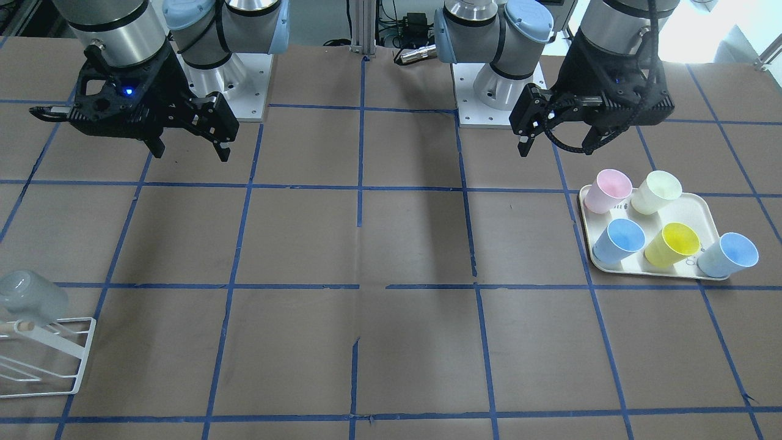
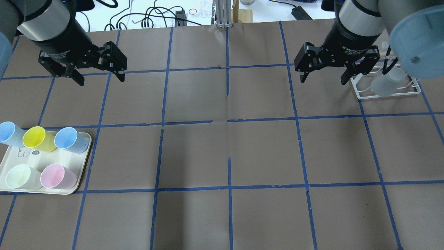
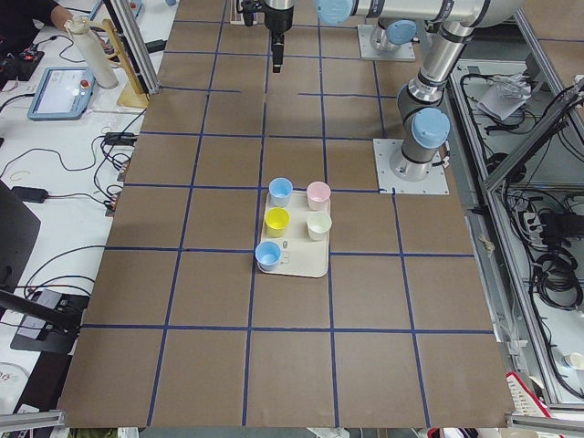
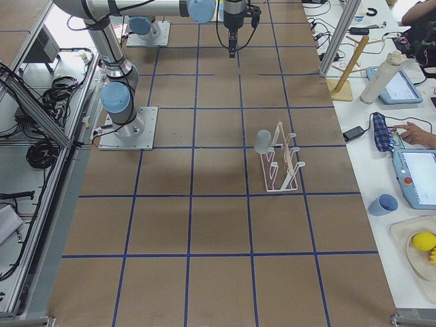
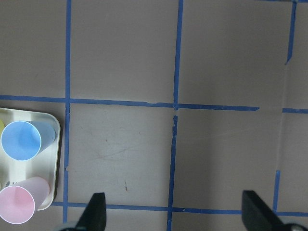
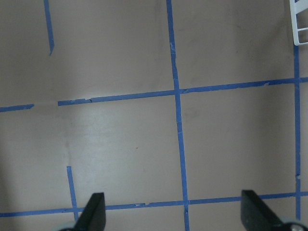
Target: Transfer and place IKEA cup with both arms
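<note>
The pale grey IKEA cup [image 2: 385, 85] hangs tilted, mouth down, on a peg of a white wire rack [image 2: 388, 96]. It also shows at the left edge of the front-facing view [image 1: 30, 293] and in the exterior right view [image 4: 263, 142]. My right gripper [image 2: 323, 80] is open and empty, held high just left of the rack; it also shows in the front-facing view [image 1: 192, 153]. My left gripper [image 2: 101, 80] is open and empty, high over bare table beyond the tray, also seen in the front-facing view [image 1: 556, 150]. The wrist views show both pairs of fingers spread over bare table.
A cream tray [image 2: 83, 163] on my left side holds a pink cup [image 2: 57, 176], a pale yellow-cream cup [image 2: 19, 176], a yellow cup [image 2: 36, 138] and two light blue cups [image 2: 69, 139]. Brown table paper carries a blue tape grid [image 2: 229, 121].
</note>
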You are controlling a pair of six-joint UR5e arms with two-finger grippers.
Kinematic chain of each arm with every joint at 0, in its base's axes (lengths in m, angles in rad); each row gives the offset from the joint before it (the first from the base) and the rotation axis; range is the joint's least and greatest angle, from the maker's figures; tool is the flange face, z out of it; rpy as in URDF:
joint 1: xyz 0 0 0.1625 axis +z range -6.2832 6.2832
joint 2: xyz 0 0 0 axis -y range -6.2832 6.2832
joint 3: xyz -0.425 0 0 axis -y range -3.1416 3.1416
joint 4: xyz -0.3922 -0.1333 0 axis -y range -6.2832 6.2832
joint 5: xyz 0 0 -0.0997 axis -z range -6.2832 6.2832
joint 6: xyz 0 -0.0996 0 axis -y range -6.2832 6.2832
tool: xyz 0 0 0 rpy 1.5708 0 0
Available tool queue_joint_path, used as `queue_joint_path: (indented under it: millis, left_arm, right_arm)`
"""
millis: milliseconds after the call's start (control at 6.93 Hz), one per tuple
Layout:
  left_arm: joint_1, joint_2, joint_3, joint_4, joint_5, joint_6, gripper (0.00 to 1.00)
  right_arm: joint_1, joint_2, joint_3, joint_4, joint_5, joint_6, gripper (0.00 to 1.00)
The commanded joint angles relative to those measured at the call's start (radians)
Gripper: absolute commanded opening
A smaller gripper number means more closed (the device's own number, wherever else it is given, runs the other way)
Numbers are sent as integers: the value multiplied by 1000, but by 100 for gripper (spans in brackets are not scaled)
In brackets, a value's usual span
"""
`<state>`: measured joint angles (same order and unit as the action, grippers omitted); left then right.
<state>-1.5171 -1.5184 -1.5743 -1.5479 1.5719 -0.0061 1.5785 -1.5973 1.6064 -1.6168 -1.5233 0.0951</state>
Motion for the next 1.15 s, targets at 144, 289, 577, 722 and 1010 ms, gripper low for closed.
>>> queue_joint_path:
  millis: [144, 289, 577, 722, 1010]
  left_arm:
    - [0, 3, -3, 2, 3, 2, 100]
    - [0, 3, -3, 2, 3, 3, 100]
    - [0, 3, -3, 2, 3, 2, 100]
    - [0, -3, -1, 3, 5, 2, 100]
    - [0, 3, -3, 3, 2, 3, 100]
  right_arm:
    - [0, 0, 1, 0, 0, 0, 100]
    - [0, 0, 1, 0, 0, 0, 100]
    - [0, 0, 1, 0, 0, 0, 100]
    - [0, 0, 1, 0, 0, 0, 100]
    - [0, 0, 6, 5, 0, 0, 100]
